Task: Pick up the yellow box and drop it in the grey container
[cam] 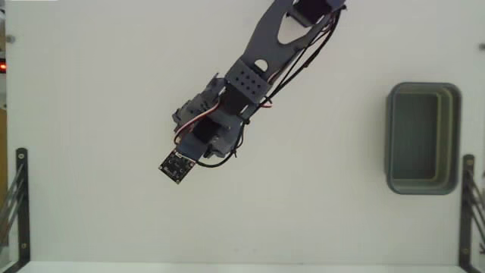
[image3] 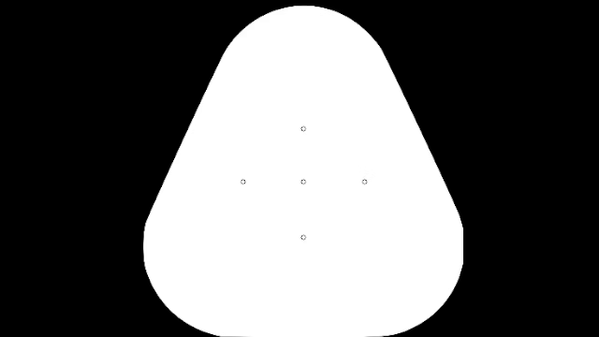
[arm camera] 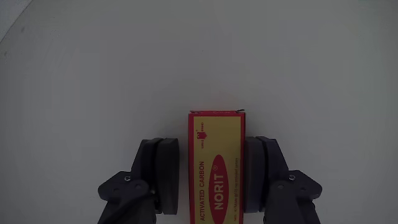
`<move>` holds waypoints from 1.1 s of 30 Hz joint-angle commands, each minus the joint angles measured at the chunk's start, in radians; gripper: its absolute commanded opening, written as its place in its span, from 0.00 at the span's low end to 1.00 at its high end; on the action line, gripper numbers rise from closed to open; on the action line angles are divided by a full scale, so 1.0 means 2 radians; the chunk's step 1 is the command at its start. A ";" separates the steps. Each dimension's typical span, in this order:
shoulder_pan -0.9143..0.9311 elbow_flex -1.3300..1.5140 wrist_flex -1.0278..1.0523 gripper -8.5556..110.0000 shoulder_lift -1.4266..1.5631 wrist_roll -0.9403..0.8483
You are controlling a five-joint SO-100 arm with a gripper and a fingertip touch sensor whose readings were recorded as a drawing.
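The yellow box (arm camera: 216, 168), printed with red lettering and a red oval, lies flat on the white table between my gripper's (arm camera: 213, 144) two dark fingers. The right finger (arm camera: 262, 171) sits against the box's edge. A thin strip of table shows between the left finger (arm camera: 163, 171) and the box, so the gripper is open around it. In the fixed view my gripper (cam: 201, 129) points down left of centre and the arm hides the box. The grey container (cam: 390, 136) stands far off at the right edge, with nothing in it.
Black metal brackets stand at the lower left (cam: 20, 205) and lower right (cam: 467, 208) edges of the table. The arm (cam: 273, 45) reaches in from the top. White table surface lies between my gripper and the container.
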 commanded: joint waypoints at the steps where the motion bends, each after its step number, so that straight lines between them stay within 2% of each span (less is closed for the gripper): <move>1: 0.010 -0.002 -0.005 0.56 0.014 0.001; 33: 0.010 -0.002 -0.005 0.49 0.014 0.001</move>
